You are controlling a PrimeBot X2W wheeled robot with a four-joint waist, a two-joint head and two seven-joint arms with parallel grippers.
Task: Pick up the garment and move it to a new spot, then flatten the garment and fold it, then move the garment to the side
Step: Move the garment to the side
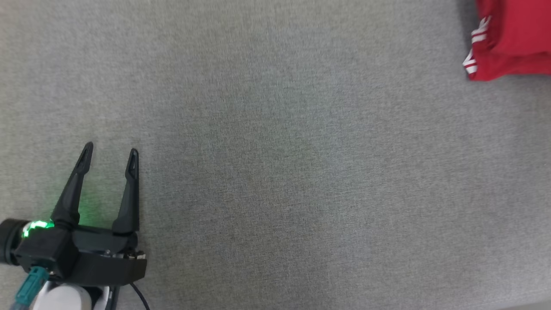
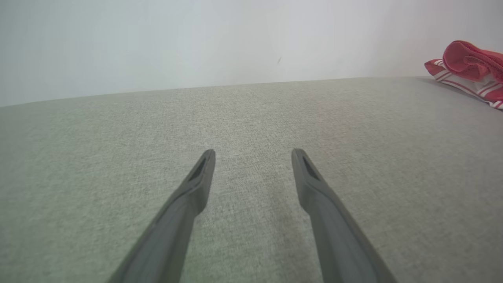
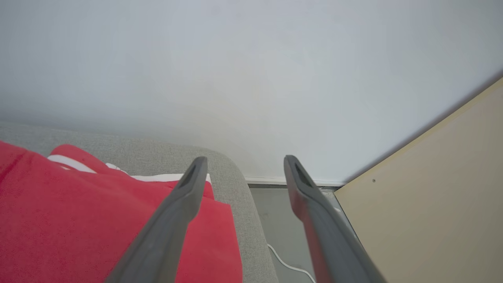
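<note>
Our left tool [image 1: 111,149] hovers over bare grey upholstery [image 1: 275,172], fingers spread, nothing between them. Our right tool [image 3: 244,158] is spread and empty too, at the upholstery's rounded edge. The folded red, white-striped garment [image 3: 78,220] lies beneath one of its fingers, well apart from the left tool.

Left gripper [image 1: 111,149] sits around 8 o'clock in the head view, fingers [image 1: 73,189] spread wide and pointing at 12, green light [image 1: 38,225] glowing at its base. Right gripper [image 3: 244,158] is spread wide too in its own wrist view.
</note>
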